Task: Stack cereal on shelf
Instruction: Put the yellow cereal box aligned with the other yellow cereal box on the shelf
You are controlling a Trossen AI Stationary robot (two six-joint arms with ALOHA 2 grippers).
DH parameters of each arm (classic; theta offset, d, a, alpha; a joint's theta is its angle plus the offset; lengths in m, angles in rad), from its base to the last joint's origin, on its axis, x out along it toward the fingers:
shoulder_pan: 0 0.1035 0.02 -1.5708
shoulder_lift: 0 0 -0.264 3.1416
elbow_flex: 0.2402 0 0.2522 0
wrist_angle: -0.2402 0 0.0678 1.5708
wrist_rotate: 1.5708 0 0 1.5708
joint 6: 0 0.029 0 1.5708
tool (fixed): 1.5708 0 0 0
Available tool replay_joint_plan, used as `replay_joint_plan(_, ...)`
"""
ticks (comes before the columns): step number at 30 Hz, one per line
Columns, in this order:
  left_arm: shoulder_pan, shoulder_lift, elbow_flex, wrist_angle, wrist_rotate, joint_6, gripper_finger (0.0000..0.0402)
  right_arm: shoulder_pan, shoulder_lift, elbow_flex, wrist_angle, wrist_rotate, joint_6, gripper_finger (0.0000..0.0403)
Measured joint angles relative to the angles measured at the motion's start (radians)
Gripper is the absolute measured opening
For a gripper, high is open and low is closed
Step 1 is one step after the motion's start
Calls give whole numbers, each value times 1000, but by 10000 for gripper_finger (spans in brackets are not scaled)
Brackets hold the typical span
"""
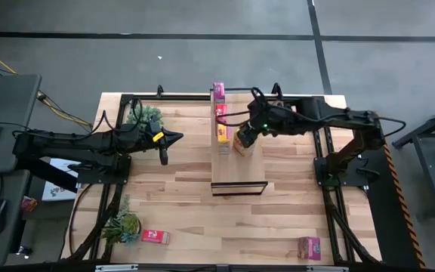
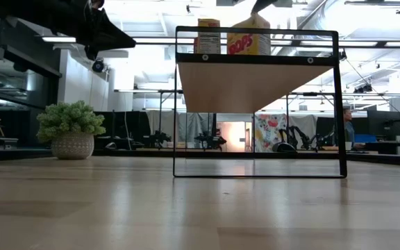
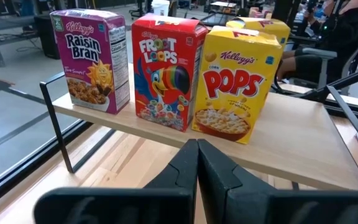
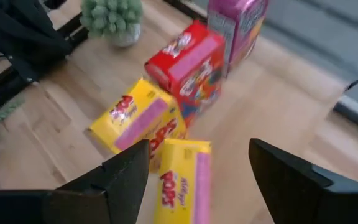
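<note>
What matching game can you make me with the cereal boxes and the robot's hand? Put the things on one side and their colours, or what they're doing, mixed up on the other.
Things:
1. Raisin Bran box
2. Froot Loops box
3. nearer Pops box
4. left gripper

Matches:
A. yellow
B. shut
C. purple
D. red

Pairs: 1-C, 2-D, 3-A, 4-B.

bright overhead light; right wrist view motion-blurred.
</note>
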Motion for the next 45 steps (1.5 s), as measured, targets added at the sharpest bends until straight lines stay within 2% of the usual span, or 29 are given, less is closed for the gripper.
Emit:
replay_joint_plan(4,0,0,0,-14,0,0,0,39,-1,47,-149,83,27,263)
replay_joint_plan(8,0,0,0,-27,0,0,0,98,-3,44,-375,185,187,232)
replay_joint_plan(11,0,0,0,-23,0,-1,0,141,-43,-35,-324,197,207,178)
replay_joint_plan(16,-1,0,0,-17,0,-16,0,164,-99,-228,-364,236,341,34)
replay_joint_plan(17,0,0,0,-18,0,-17,0,164,-116,-278,-343,245,358,17)
replay_joint_plan(20,0,0,0,-8,0,-17,0,164,-181,-427,-243,236,389,23)
replay_joint_plan(22,0,0,0,-1,0,-10,0,159,-215,-523,-117,233,351,25)
replay_joint_plan(25,0,0,0,2,0,-9,0,144,-277,-645,101,246,268,7)
replay_joint_plan(33,0,0,0,4,0,-6,0,97,-367,-861,558,178,67,1)
replay_joint_plan(38,0,0,0,4,0,7,0,81,-366,-902,663,95,38,1)
replay_joint_plan(45,0,0,0,4,0,8,0,92,-366,-904,698,74,47,0)
